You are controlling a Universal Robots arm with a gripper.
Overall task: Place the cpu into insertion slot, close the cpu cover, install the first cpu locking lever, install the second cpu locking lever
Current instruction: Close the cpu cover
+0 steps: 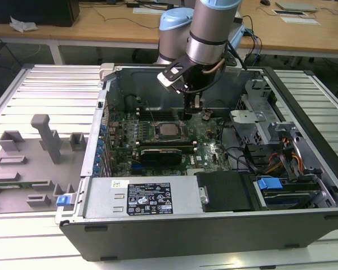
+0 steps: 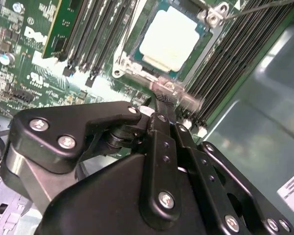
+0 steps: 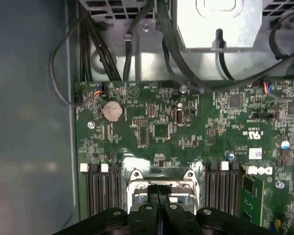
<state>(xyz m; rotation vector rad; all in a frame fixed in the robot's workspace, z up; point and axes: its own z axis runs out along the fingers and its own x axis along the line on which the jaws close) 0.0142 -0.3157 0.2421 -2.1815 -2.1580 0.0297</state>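
Cpu cover [image 2: 135,69] by closed pincer [image 2: 164,97]

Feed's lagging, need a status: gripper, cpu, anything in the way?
Gripper shut, tips at the cpu cover edge. cpu seated under it. Memory slots close on both sides.

We see a green board [image 3: 186,122] with little silver dots. The cpu [image 2: 171,39] is pale silver. The memory slots [image 2: 230,58] are black. The pincer [image 2: 164,100] is black with silver screws [image 2: 166,199]. The arm [image 1: 208,28] is silver and light blue. The tabletop [image 1: 50,90] is grey with stripes.
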